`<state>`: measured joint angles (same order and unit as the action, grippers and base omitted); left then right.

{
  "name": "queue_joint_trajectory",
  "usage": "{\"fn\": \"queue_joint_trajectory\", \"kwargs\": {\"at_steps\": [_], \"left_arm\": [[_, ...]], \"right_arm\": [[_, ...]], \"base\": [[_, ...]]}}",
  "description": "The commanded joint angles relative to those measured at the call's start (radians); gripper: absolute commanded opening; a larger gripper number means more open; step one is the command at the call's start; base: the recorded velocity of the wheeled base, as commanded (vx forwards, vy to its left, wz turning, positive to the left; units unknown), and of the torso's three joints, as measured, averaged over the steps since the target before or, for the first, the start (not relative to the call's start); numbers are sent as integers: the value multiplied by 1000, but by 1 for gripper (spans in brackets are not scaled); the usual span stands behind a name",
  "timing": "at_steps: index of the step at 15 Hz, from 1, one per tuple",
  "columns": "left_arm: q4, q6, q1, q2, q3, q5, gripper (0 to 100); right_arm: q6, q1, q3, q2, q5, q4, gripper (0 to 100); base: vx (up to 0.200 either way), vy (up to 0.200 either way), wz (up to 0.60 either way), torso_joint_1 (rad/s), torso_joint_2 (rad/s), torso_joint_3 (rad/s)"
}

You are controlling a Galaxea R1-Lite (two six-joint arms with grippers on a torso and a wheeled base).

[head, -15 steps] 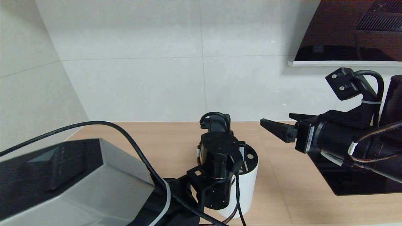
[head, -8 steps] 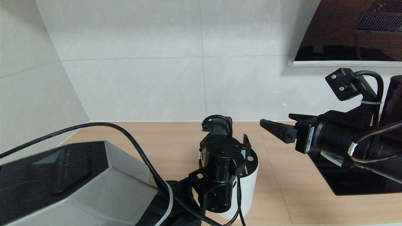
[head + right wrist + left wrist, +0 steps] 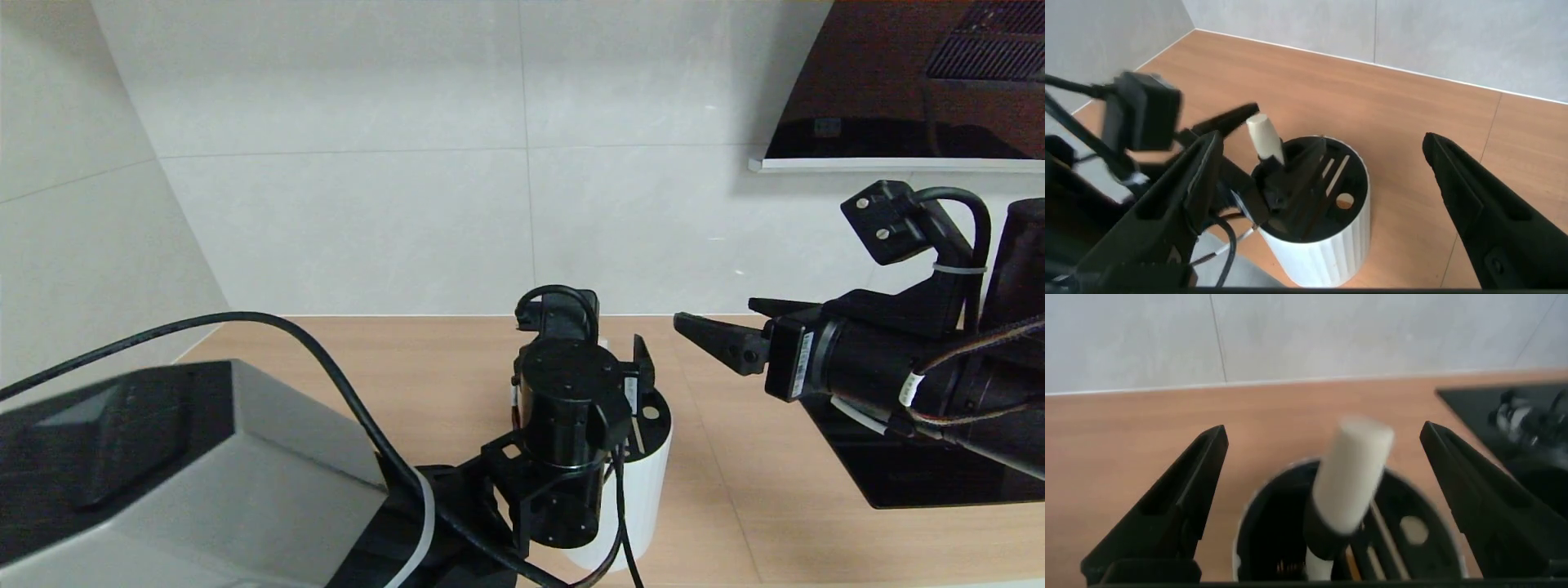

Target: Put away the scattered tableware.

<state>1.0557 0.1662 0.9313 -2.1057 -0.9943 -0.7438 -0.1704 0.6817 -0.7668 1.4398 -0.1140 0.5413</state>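
Observation:
A white cylindrical holder (image 3: 649,490) with a black slotted top stands on the wooden counter (image 3: 392,359). A utensil with a cream handle (image 3: 1349,480) leans inside the holder (image 3: 1417,532). My left gripper (image 3: 1323,435) hangs open just above the holder, one finger on each side of the handle and neither touching it. One of its fingers (image 3: 642,369) shows at the holder's far rim. My right gripper (image 3: 714,312) stands open in the air to the right of the holder, holding nothing. From the right wrist I see the holder (image 3: 1327,241) and the cream handle (image 3: 1264,137).
A black hob (image 3: 898,478) is set into the counter at the right, under my right arm. A dark range hood (image 3: 898,82) hangs at the upper right. Tiled walls close off the back and left. Bare counter lies left of the holder.
A finger of my left gripper has come into view at the holder's far rim, and the left wrist has shifted slightly. My right arm has hardly moved.

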Motion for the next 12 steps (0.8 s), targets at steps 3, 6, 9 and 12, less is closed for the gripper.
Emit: {"fn": "queue_joint_trajectory", "kwargs": {"at_steps": [3, 6, 9, 12], "left_arm": [[-10, -50, -35, 382, 103, 32, 100], [-11, -88, -127, 596, 241, 124, 100], [-56, -89, -296, 925, 522, 285, 100], [-220, -89, -416, 1193, 618, 305, 100]], "right_arm": [[0, -2, 23, -81, -13, 0, 100], [0, -34, 73, -173, -69, 2, 100], [2, -205, 241, -377, -75, -4, 100], [31, -301, 422, -615, -70, -6, 100]], "base": [[0, 0, 0, 0, 0, 0], [0, 0, 0, 0, 0, 0], [0, 0, 0, 0, 0, 0], [0, 0, 0, 0, 0, 0]]}}
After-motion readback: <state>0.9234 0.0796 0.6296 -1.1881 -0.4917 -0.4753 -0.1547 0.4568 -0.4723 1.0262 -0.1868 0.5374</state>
